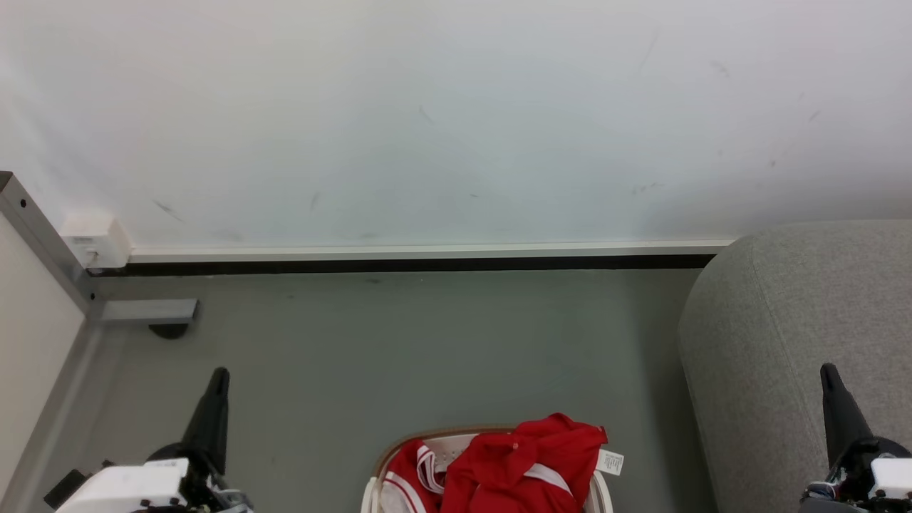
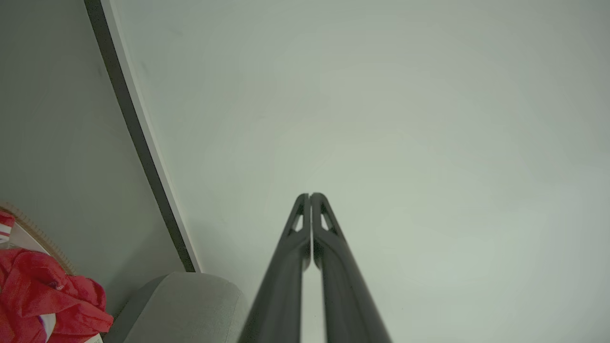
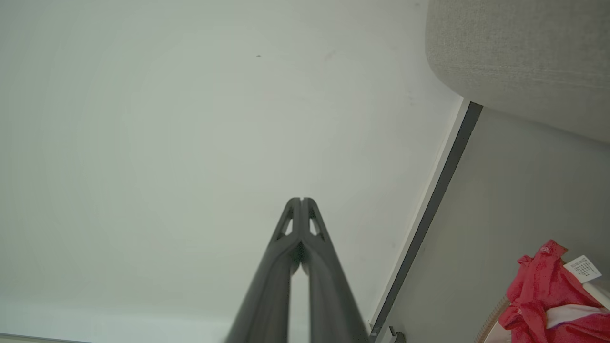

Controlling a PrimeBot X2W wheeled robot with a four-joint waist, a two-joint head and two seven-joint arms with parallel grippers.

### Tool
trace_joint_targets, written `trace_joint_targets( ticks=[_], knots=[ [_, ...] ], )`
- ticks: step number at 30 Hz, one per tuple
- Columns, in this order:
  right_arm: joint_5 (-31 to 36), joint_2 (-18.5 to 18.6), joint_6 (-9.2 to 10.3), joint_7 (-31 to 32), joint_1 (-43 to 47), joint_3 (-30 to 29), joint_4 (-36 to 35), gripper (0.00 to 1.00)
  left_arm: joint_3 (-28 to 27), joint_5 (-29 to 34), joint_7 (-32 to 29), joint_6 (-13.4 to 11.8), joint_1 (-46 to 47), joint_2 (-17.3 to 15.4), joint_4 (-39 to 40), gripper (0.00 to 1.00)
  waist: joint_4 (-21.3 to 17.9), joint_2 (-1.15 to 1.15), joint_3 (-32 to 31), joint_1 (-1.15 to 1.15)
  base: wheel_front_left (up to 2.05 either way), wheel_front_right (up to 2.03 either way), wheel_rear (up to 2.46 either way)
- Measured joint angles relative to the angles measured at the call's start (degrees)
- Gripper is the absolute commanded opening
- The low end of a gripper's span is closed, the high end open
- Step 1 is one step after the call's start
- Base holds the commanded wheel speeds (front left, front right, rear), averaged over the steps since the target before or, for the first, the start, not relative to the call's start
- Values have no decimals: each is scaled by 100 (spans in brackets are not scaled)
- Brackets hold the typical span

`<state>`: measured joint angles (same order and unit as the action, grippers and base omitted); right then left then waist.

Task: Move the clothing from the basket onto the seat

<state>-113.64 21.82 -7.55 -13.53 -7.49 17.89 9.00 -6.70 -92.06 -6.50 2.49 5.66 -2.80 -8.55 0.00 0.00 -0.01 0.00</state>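
Both grippers sat low in the head view when I checked. The left gripper (image 2: 310, 196) had its two fingers pressed together at the tips with nothing between them, pointing at the white wall (image 1: 427, 107). Same deal with the right gripper (image 3: 301, 200): fingers touching, empty, sitting in front of the grey seat (image 1: 784, 320). The clothing (image 1: 513, 463) was a red heap with white stripes, piled in the basket (image 1: 427, 436) on the grey floor (image 1: 427, 342) between the two grippers, near the seat with a strip of floor between. A white care label (image 1: 610, 462) hung over the basket's right rim.
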Motion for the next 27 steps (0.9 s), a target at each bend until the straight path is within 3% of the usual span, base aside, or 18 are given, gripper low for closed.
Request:
trace_joint_targets(
  ticks=[1, 10, 27],
  knots=[
    [-1, -23, -1, 1, 21, 7, 29, 100, 2, 1, 2, 0, -18, 5, -36, 100, 0, 0, 0, 0, 0, 0, 0],
    [500, -245, 0, 0, 171, -110, 134, 100, 199, 154, 188, 9, -129, 36, -232, 100, -1, 0, 4, 0, 0, 0, 0],
    [3332, -445, 0, -15, 203, -431, 113, 100, 538, 1766, 637, -163, -44, 35, -275, 100, -59, 0, -1, 0, 0, 0, 0]
  ],
)
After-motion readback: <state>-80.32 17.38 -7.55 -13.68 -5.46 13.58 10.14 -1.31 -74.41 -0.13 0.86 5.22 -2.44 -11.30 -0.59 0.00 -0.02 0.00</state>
